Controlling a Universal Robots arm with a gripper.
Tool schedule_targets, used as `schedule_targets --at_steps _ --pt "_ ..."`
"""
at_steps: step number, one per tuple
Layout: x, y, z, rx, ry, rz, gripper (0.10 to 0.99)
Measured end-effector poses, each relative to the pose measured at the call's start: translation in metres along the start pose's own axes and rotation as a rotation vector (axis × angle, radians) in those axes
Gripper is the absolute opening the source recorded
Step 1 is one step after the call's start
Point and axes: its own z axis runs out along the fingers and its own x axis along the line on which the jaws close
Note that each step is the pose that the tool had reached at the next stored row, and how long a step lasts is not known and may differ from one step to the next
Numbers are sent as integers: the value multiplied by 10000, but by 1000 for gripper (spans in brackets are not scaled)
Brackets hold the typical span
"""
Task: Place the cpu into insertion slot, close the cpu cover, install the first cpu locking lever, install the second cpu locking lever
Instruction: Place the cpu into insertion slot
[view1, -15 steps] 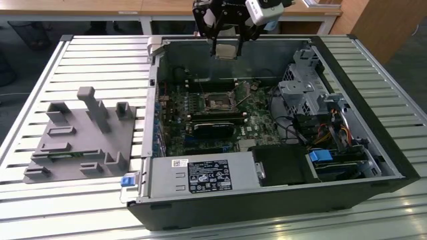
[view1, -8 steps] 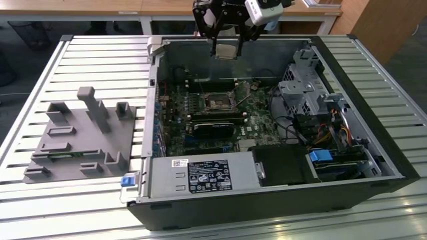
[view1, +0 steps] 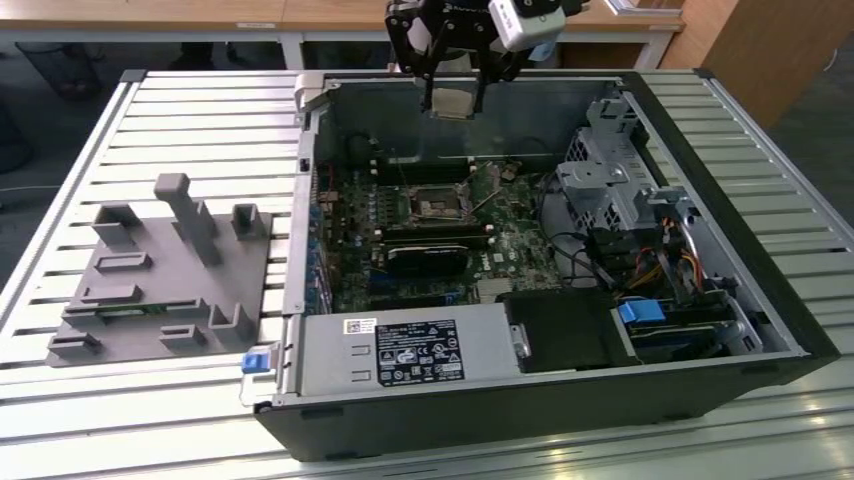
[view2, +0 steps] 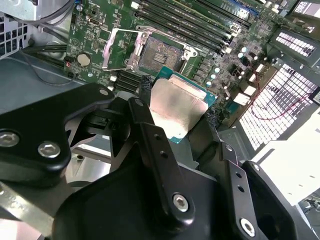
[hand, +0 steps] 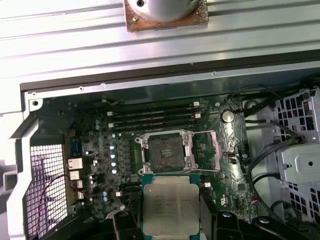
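Note:
My gripper (view1: 454, 106) hangs over the back wall of the open computer case (view1: 781, 330), shut on the cpu (view1: 455, 104). In both wrist views the cpu (view2: 176, 107) (hand: 171, 207) is a silver-topped square chip with a green edge, pinched between the black fingers (view2: 150, 127). The insertion slot (view1: 434, 203) (view2: 156, 57) (hand: 164, 152) lies below and ahead of it on the green motherboard. Its dark centre is bare and its metal cover frame (view2: 116, 47) is swung open to one side. The cpu is well above the slot and not touching it.
A black rectangular block (view1: 424, 258) sits just in front of the slot, and long memory slots (hand: 150, 117) run beside it. A drive cage (view1: 614, 190) with cables fills the case's right side, the power supply (view1: 400, 350) its front. A grey fixture (view1: 160, 270) stands on the slatted table.

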Motion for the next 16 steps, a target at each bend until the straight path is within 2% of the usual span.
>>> schedule_targets --at_steps 16 --pt "0 0 4 -5 -25 283 541"
